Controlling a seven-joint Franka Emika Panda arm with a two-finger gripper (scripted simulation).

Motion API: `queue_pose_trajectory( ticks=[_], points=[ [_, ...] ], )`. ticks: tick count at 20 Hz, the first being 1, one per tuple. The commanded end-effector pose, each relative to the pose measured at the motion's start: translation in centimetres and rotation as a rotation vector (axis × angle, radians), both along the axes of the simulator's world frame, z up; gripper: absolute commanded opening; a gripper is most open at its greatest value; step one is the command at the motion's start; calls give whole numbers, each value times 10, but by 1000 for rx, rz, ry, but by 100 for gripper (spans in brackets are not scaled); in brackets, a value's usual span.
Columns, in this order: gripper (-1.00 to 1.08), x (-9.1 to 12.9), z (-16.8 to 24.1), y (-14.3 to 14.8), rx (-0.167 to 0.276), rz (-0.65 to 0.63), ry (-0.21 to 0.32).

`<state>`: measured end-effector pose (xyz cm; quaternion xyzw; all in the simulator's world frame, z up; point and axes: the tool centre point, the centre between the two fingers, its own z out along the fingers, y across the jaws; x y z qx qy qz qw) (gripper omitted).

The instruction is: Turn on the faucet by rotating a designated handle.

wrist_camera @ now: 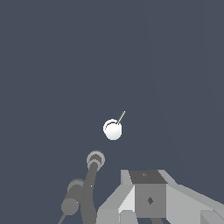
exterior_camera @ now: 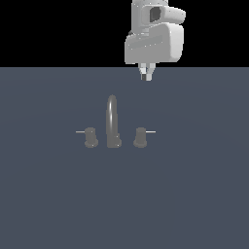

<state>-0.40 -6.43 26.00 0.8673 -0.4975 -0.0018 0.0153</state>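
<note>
Closest to the wrist camera is the gripper (wrist_camera: 148,205) itself, just a chunky grey block filling the corner of that view. From outside, the gripper (exterior_camera: 146,73) hangs under the big white arm (exterior_camera: 154,41), well above and behind the faucet (exterior_camera: 113,124). The fingers look pressed close together, nothing between them, but they're tiny in the outside view and cut off in the wrist view, so honestly I can't tell for sure.

Moving out from there: the designated handle (exterior_camera: 141,137) is the stubby post on the exterior view's right, with its thin rod (exterior_camera: 151,132) poking out sideways, away from the spout (exterior_camera: 112,119). In the wrist view that handle (wrist_camera: 113,130) shows up bright and pale with the rod angling off it. The twin handle (exterior_camera: 90,137) sits on the other side of the spout, rod pointing the opposite way.

So nothing's touched yet; looks like the approach hasn't really started.

What could go wrong, I'd guess: that rod is skinny, so the fingers coming down slightly off could slide past it or just clip the post. Come in too near the middle and the spout is right beside the handle, easy to bump. And pushing the rod the wrong way round won't open anything.
</note>
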Motion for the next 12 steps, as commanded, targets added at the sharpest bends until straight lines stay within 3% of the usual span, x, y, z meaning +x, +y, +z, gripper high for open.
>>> queue_pose_trajectory(
  ticks=[1,12],
  points=[
    [-100,11,-23,-4,0,-69,-4],
    [-100,43,-128,-20,8,-356,-18]
  ],
)
